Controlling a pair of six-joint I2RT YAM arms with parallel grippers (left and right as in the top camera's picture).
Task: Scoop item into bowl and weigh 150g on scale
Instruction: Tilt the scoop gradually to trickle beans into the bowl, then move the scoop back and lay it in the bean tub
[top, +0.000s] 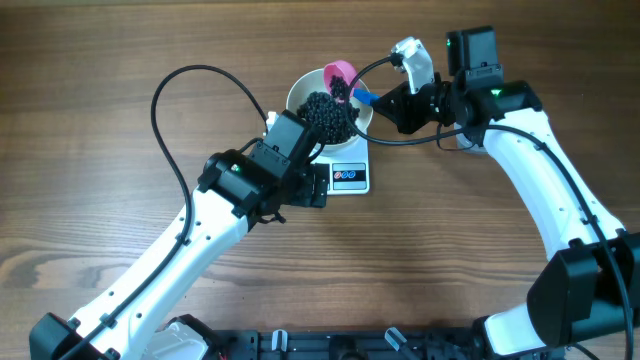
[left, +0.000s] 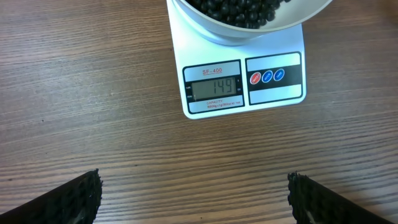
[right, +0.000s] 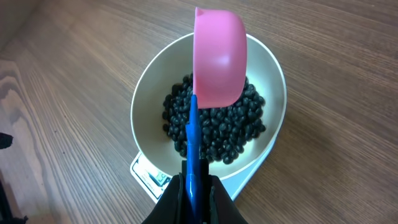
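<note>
My right gripper (right: 194, 190) is clenched on the blue handle (right: 191, 143) of the pink scoop (right: 217, 59), held above the white bowl (right: 144, 93); the black beans (right: 217, 134) lie in that bowl; it sits on the scale (left: 277, 78), showing 149; my left gripper (left: 196, 196) gapes wide, empty, before the scale.

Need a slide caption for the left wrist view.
Scale reads 149 under the white bowl of black beans; the open left tool hovers above the wooden table.
</note>
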